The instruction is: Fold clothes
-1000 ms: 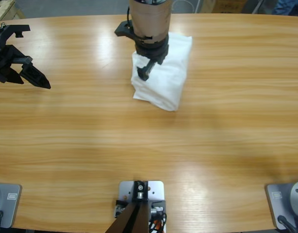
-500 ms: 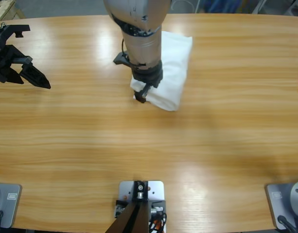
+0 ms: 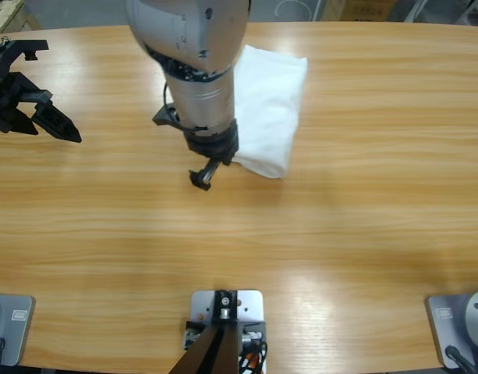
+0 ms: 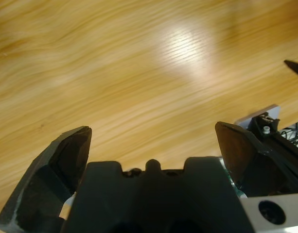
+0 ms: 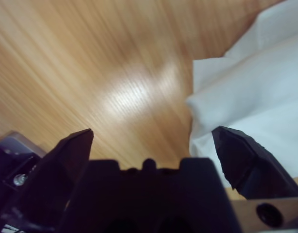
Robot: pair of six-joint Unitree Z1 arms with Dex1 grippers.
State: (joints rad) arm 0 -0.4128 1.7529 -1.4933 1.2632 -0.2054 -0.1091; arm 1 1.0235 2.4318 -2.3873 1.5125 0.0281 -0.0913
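High view shows a folded white shirt (image 3: 266,109) lying on the far half of the wooden table (image 3: 340,234), a little right of the middle. It forms a tall, compact bundle with its near corner rounded and its far right corner squared.

A large silver arm (image 3: 193,54) comes down from the top edge and covers the shirt's left side. Its gripper (image 3: 205,173) hangs over bare wood just beside the shirt's near left corner, apart from the cloth. The right wrist view looks along this gripper, so it is the right one (image 5: 151,141). Its jaws stand wide apart with nothing between them. In that view the shirt (image 5: 255,97) fills the upper right, with layered folded edges showing, and one jaw overlaps the cloth while the other lies over wood.

The left gripper (image 3: 47,117) sits at the far left edge of the table, well apart from the shirt. In the high view its black jaws point right and toward the near side, spread into a fork. The left wrist view confirms that these jaws (image 4: 151,145) are apart and hold nothing, with only bare wood grain and a bright glare ahead of them.
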